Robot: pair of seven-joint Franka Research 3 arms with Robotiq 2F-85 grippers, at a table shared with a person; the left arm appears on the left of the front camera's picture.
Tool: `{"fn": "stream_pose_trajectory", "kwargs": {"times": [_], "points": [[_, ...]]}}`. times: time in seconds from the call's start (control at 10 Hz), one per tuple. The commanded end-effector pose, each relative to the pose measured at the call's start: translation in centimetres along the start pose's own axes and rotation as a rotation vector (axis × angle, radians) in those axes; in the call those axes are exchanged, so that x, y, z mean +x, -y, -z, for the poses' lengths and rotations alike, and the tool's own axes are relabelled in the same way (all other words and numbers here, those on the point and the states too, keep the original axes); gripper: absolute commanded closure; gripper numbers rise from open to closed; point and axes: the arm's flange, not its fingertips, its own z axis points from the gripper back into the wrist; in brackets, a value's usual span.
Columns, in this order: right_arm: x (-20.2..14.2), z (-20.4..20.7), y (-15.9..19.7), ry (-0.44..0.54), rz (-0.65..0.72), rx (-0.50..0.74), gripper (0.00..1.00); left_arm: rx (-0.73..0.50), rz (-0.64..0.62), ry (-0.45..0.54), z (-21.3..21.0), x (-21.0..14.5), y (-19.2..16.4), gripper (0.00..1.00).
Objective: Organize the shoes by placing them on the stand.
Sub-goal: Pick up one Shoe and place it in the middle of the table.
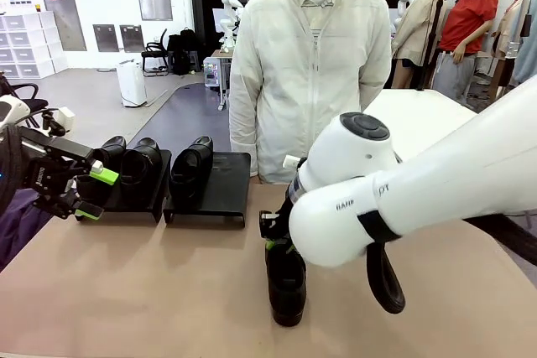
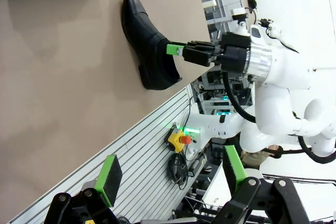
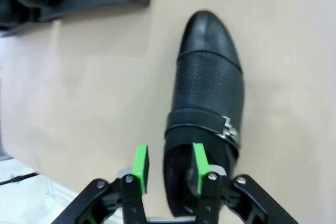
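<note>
A single black shoe [image 1: 286, 287] is seen nearest the robot's edge of the table [image 1: 126, 291], resting on its sole with the toe pointed toward the far edge. The right claw [image 3: 169, 165] is positioned at the shoe's heel opening: one green pad [image 3: 199, 165] is set inside the collar, the other just outside it, the rear side wall lying between them. The jaws are parted, and whether the leather is pinched or merely straddled cannot be told. In the front view this claw [image 1: 270, 236] is largely hidden by the white right arm [image 1: 419, 190]. The left claw [image 1: 94, 193] is held above the table's left side, jaws spread wide with nothing between them, just in front of the stand [image 1: 222, 190]. The stand is found farther back, toward the person. Two shoes [image 1: 126, 163] are set side by side on its left platform, and a third shoe [image 1: 191, 167] on the left half of the right platform. A person in a white jacket [image 1: 310, 73] is standing at the far edge of the table.
</note>
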Motion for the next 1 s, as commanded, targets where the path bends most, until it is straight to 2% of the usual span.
{"fn": "stream_pose_trajectory", "kwargs": {"times": [0.0, 0.2, 0.5, 0.7, 0.9], "points": [[0.7, -7.0, 4.3, -0.036, 0.016, 0.135, 0.0, 0.003, -0.001, -0.01, -0.2, -0.2, 0.0, 0.0], [2.2, -13.5, 11.3, -0.022, 0.05, 0.136, 0.0, 0.003, -0.001, -0.01, -0.2, -0.2, 0.0, 0.0], [5.0, -20.3, 24.6, -0.128, 0.182, 0.28, 0.0, 0.003, -0.001, -0.01, -0.2, -0.2, 0.0, 0.0], [5.8, -22.1, 30.6, -0.181, 0.278, 0.369, 0.0, 0.003, -0.001, -0.01, -0.2, -0.2, 0.0, 0.0], [5.4, -21.4, 33.1, -0.188, 0.324, 0.411, 0.0, 0.003, -0.001, -0.01, -0.2, -0.2, 0.0, 0.0]]}}
